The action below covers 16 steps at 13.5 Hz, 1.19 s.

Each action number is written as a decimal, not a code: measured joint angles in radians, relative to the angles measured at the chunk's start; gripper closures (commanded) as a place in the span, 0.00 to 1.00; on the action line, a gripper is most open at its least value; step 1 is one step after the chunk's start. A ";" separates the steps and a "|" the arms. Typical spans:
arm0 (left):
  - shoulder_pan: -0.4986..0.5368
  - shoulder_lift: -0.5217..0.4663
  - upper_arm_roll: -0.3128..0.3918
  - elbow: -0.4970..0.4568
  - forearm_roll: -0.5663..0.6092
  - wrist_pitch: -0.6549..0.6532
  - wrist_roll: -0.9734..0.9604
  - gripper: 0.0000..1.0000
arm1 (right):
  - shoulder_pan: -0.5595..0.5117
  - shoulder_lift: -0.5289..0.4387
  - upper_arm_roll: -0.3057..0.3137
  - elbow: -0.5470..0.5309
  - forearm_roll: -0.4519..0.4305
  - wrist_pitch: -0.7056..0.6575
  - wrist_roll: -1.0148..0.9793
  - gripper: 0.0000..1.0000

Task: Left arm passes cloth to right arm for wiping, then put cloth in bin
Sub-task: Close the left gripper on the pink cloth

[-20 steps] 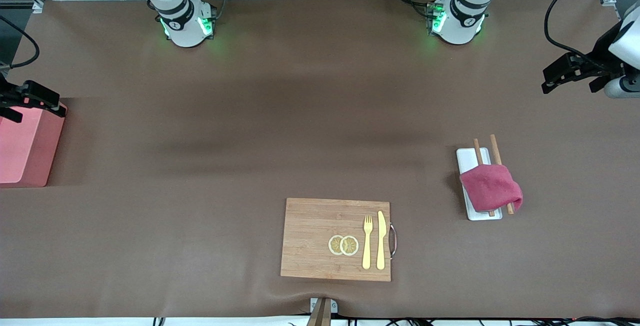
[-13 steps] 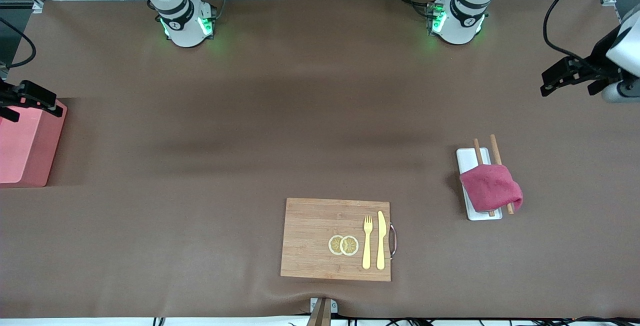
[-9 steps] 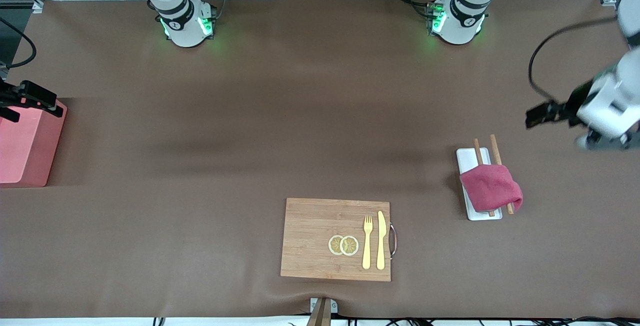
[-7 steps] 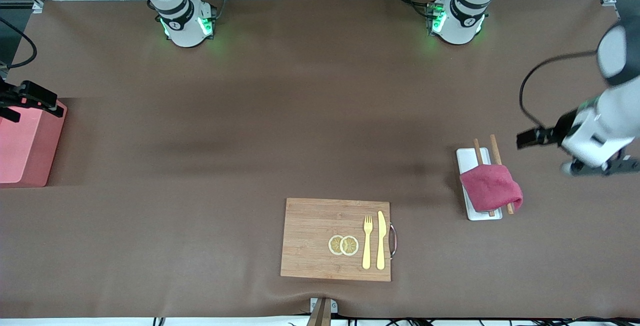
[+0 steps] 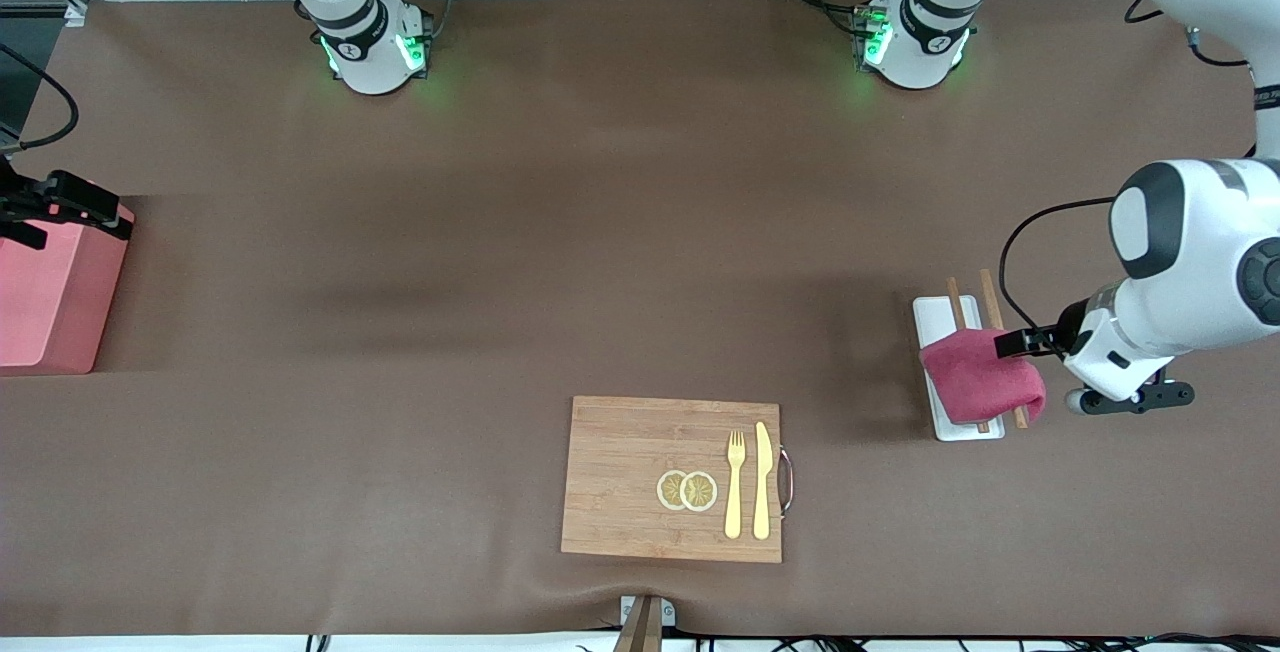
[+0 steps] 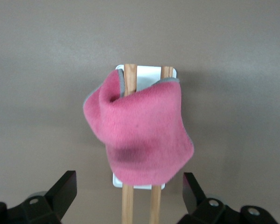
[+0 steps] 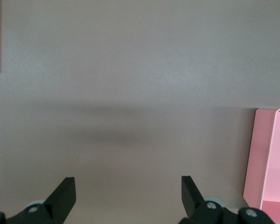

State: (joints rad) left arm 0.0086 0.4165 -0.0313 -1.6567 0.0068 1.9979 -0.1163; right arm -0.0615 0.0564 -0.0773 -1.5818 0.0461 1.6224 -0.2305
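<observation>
The magenta cloth (image 5: 982, 375) lies draped over two wooden chopsticks (image 5: 990, 297) on a white flat tray (image 5: 935, 317), toward the left arm's end of the table. My left gripper (image 5: 1035, 344) hovers by the cloth's edge. In the left wrist view it (image 6: 129, 186) is open and empty, its fingers apart on either side of the chopsticks (image 6: 129, 200), with the cloth (image 6: 142, 135) and tray (image 6: 149, 72) just ahead. My right gripper (image 5: 60, 202) waits high above the table beside the salmon-pink bin (image 5: 45, 302); in the right wrist view it (image 7: 127, 186) is open and empty, the bin (image 7: 270, 158) at the edge.
A wooden cutting board (image 5: 640, 462) with a metal handle lies near the front camera, mid-table. It carries two lemon slices (image 5: 687, 490), a yellow fork (image 5: 735, 482) and a yellow knife (image 5: 762, 477). Brown mat covers the table.
The left arm has swung down from the table's end to the cloth, and its gripper now sits at the cloth's edge. The right arm has barely moved.
</observation>
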 measured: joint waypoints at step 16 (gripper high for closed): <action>0.014 0.082 -0.004 -0.001 0.051 0.115 0.002 1.00 | -0.009 0.000 -0.003 0.001 0.000 0.000 0.000 0.00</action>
State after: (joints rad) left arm 0.0231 0.4988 -0.0348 -1.6577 0.0579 2.1125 -0.1141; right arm -0.0710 0.0566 -0.0802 -1.5807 0.0461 1.6227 -0.2302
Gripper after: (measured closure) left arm 0.863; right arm 0.000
